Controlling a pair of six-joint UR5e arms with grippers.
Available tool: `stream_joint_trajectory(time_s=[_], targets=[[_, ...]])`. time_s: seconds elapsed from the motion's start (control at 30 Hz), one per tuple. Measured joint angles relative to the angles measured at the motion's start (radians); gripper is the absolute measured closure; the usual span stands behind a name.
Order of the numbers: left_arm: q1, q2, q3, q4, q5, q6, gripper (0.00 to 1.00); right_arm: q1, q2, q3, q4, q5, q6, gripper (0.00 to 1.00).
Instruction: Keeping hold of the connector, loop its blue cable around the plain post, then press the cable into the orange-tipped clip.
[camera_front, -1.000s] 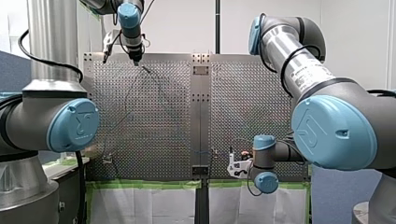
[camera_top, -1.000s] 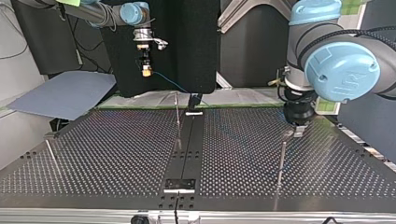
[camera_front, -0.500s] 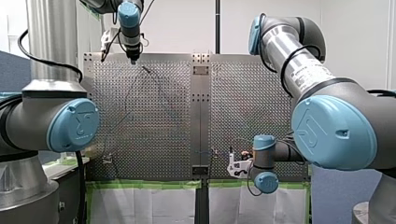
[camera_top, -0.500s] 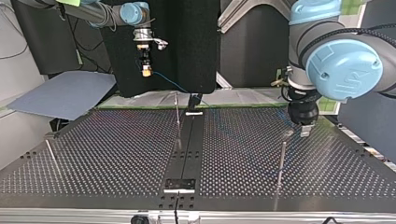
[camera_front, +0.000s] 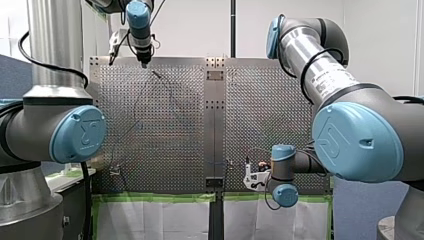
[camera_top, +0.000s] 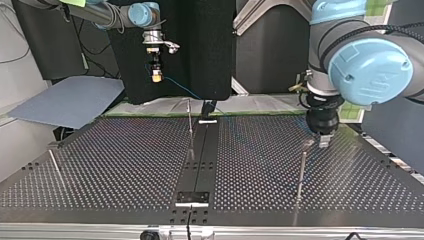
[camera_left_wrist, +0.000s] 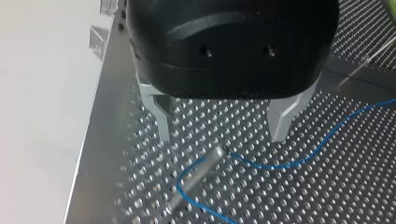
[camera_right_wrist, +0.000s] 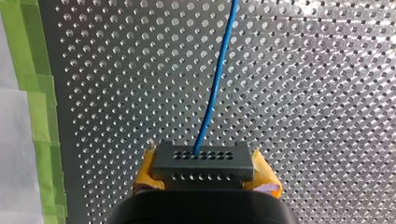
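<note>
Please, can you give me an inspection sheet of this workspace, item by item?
surface: perforated table, bare metal.
job's things: connector in right gripper; post ahead of left gripper; orange-tipped clip not made out.
clutter: nothing seen.
grippers: right shut on connector, yellow pads; left open, empty.
cables: blue cable leaves connector, bends at the post; full loop cannot tell.
surroundings: green tape at table edge; grey-blue sheet beside table.
</note>
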Motion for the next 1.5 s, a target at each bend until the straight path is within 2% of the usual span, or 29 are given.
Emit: stream_joint_trajectory(time_s=[0.17,0.27,0.4,0.53,0.67,0.8,1.0,1.2,1.5], targets=[[-0.010,0.001,0.002,0.029,0.048,0.046,0.00,-0.001,0.000,0.000,-0.002,-0.002,0.003,1.00],[-0.022,0.001,0.002,0.055,0.077,0.056,0.00,-0.001,0.000,0.000,-0.005,-0.006,0.007,1.00],[-0.035,0.000,0.002,0.090,0.113,0.054,0.00,0.000,0.000,0.000,-0.007,-0.007,0.009,1.00],[-0.042,-0.004,0.003,0.127,0.150,0.030,0.00,0.001,0.000,0.000,-0.010,-0.009,0.009,1.00],[-0.049,-0.034,0.021,0.170,0.172,0.017,0.00,0.002,0.000,0.000,-0.010,-0.012,0.009,1.00],[-0.061,-0.070,0.053,0.209,0.158,0.021,0.00,0.004,0.000,0.000,-0.009,-0.012,0.007,1.00],[-0.081,-0.132,0.099,0.271,0.111,0.025,0.00,0.005,0.000,0.000,-0.011,-0.020,0.006,1.00],[-0.093,-0.185,0.106,0.323,0.086,0.030,0.00,0.006,0.000,0.000,-0.010,-0.023,0.005,1.00],[-0.109,-0.232,0.106,0.351,0.026,0.060,0.00,0.008,0.000,0.000,-0.009,-0.023,0.005,1.00]])
